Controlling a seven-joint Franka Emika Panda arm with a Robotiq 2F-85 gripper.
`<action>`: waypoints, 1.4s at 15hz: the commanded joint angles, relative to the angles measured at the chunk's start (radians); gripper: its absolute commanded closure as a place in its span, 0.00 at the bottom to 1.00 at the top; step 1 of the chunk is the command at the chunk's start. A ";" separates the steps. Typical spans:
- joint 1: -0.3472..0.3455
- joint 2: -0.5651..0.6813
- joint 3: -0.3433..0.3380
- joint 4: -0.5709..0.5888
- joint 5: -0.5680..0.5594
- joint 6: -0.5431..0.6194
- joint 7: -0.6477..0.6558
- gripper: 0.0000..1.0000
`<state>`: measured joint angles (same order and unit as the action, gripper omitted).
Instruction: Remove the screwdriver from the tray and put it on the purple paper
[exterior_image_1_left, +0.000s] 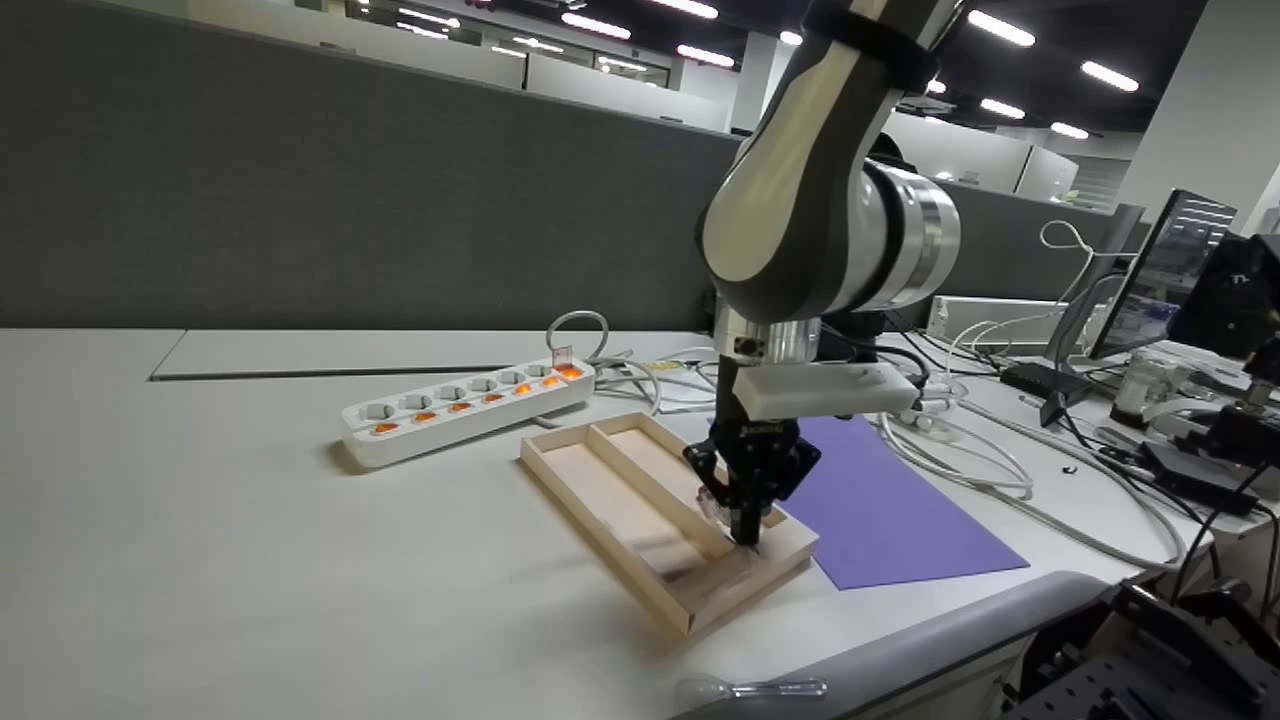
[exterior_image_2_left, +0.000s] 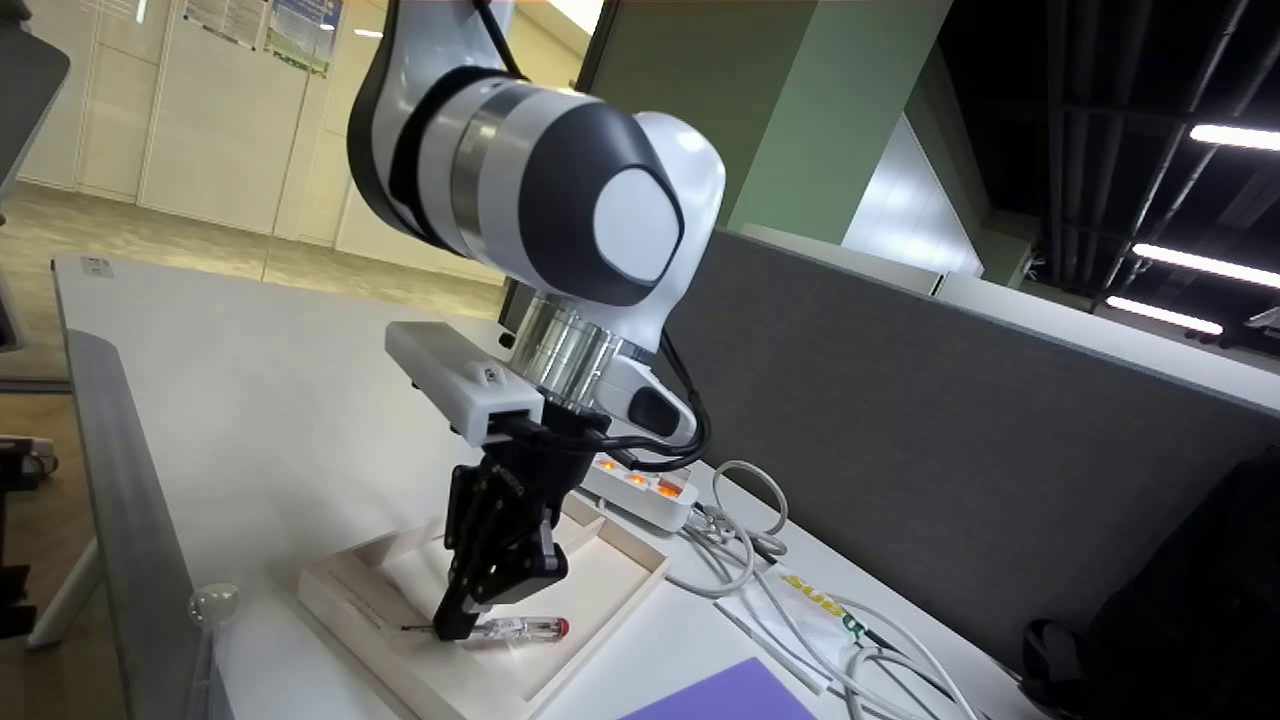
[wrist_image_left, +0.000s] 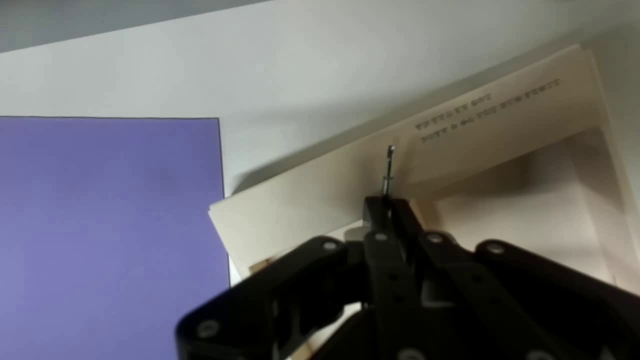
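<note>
my tool (exterior_image_2_left: 455, 622) is clamped on the screwdriver (exterior_image_2_left: 525, 629) — thin dark shaft, clear handle, red cap — over the tray (exterior_image_1_left: 620, 500). the screwdriver's long axis runs sideways in an exterior view, tip toward the grey edge of the desk (exterior_image_1_left: 250, 530).

In an exterior view the camera looks slantwise down across the tabletop (exterior_image_1_left: 250, 540), past the claw (exterior_image_1_left: 745, 530), at the partition (exterior_image_1_left: 350, 180) behind it; mid-range, tray (exterior_image_1_left: 620, 500) whole. In an exterior view, from the claw's flank where the purple paper (exterior_image_2_left: 735, 697) lies, the camera faces along the partition; frame tilted, claw larger, tray cut by the lower border. Wrist view: close above the claw, facing down along it onto a tray end, purple paper left of the claw. Both exterior views share power strip (exterior_image_1_left: 465, 410) and partition; all three share claw, tray, purple paper.
</note>
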<state>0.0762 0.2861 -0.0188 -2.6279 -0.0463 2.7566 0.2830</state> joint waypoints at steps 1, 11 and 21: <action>0.001 -0.033 -0.002 -0.007 0.028 -0.015 -0.020 0.98; -0.024 -0.218 -0.108 -0.037 -0.085 -0.016 0.092 0.98; -0.122 -0.109 -0.174 -0.022 -0.061 0.066 0.154 0.98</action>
<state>-0.0381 0.1291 -0.1741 -2.6577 -0.1044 2.7794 0.3757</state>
